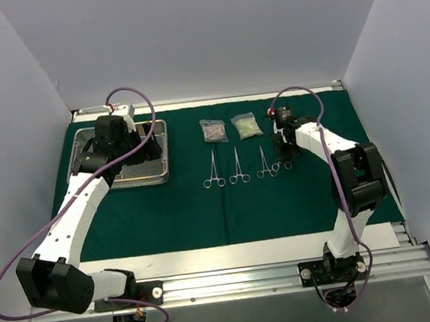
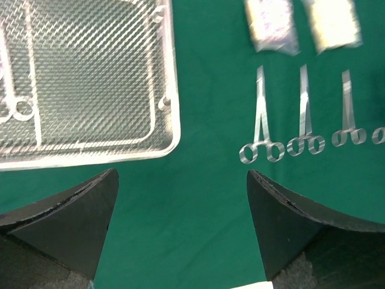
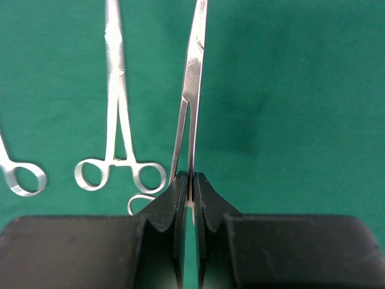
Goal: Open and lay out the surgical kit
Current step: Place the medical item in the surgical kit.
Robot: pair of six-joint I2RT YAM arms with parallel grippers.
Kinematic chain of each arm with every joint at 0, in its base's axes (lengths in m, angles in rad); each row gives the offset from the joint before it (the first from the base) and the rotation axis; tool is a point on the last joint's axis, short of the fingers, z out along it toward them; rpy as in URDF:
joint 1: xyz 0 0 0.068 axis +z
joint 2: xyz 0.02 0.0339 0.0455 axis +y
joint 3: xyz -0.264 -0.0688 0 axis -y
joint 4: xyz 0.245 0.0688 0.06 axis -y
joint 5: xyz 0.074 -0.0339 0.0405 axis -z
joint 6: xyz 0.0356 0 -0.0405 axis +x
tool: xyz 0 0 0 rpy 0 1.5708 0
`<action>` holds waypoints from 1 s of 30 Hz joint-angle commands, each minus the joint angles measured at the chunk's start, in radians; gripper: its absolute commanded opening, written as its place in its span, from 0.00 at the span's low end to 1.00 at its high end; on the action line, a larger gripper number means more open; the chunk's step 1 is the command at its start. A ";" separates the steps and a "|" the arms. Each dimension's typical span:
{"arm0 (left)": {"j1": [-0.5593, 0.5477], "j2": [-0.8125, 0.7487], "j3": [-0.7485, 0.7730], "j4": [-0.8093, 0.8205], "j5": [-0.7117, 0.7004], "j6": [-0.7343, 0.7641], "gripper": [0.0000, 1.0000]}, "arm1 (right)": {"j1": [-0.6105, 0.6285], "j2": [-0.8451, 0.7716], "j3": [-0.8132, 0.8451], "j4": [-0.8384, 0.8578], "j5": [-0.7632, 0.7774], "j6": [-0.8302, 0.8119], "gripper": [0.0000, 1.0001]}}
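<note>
The dark green cloth (image 1: 205,216) lies spread flat on the table. The silver wire-mesh tray (image 1: 161,174) sits at the back left, with a clamp (image 2: 18,108) still in it. My left gripper (image 1: 116,133) hovers over the tray, open and empty (image 2: 180,223). Three steel clamps (image 1: 213,170) (image 1: 238,166) (image 1: 265,163) lie in a row at mid-cloth. Two clear pouches (image 1: 213,130) (image 1: 247,127) lie behind them. My right gripper (image 1: 284,147) is shut on a fourth clamp (image 3: 191,90), held edge-on just right of the row (image 3: 192,180).
The grey metal rail (image 1: 288,272) with the arm bases runs along the near edge. White walls close in the left, back and right sides. A white strip (image 1: 210,258) shows at the cloth's near edge.
</note>
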 commanded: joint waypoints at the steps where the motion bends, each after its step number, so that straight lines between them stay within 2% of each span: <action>1: 0.008 -0.037 -0.026 -0.063 -0.058 0.048 0.96 | -0.015 0.023 0.022 -0.035 0.040 -0.016 0.00; 16: -0.001 -0.056 -0.074 -0.072 -0.043 0.059 0.96 | -0.054 0.094 0.017 0.008 0.031 -0.095 0.00; 30: -0.004 -0.056 -0.069 -0.086 -0.045 0.074 0.96 | -0.055 0.105 -0.035 0.030 0.029 -0.083 0.01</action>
